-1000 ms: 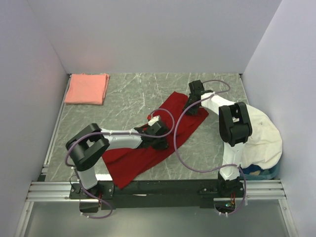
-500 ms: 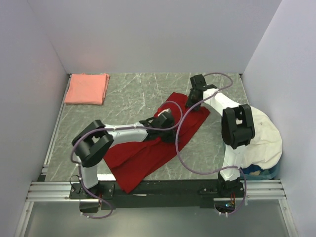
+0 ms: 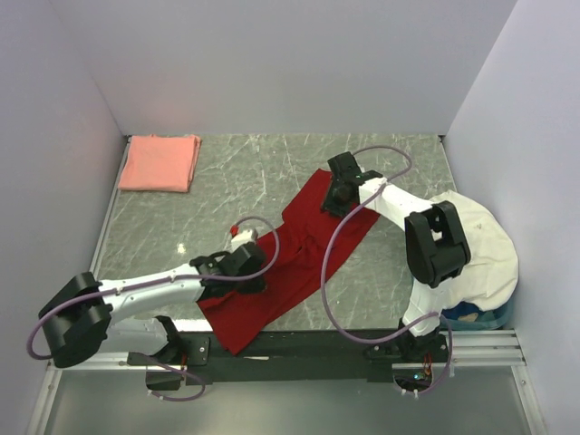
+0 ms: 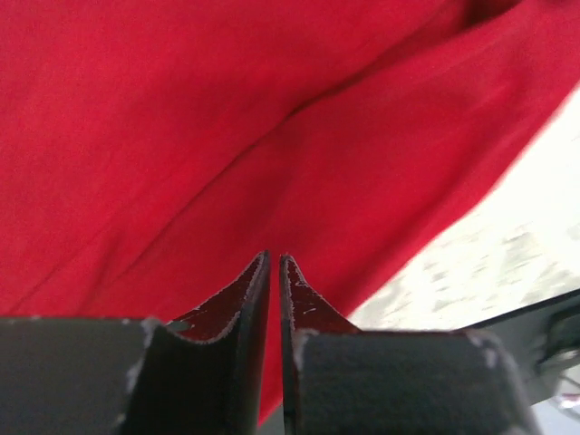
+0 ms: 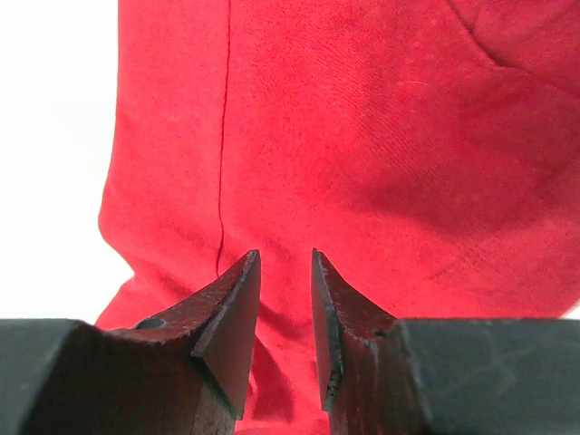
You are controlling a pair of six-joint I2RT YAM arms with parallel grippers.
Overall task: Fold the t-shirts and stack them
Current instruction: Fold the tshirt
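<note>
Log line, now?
deep red cloth t-shirt mid-table | left tool shut, near edge | right tool open, far end | salmon-pink cloth t-shirt folded, far-left

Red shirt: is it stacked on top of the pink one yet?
No, the red shirt lies spread out in the middle, well apart from the folded pink shirt in the far left corner.

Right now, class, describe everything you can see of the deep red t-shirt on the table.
The deep red t-shirt is plain soft cloth, unfolded and creased. It lies as a long diagonal band on the grey marbled table, running from near the front edge up toward the right. The left gripper is at its near end, jaws almost shut. The right gripper is at its far end, jaws slightly apart. Whether either pinches cloth cannot be told.
</note>
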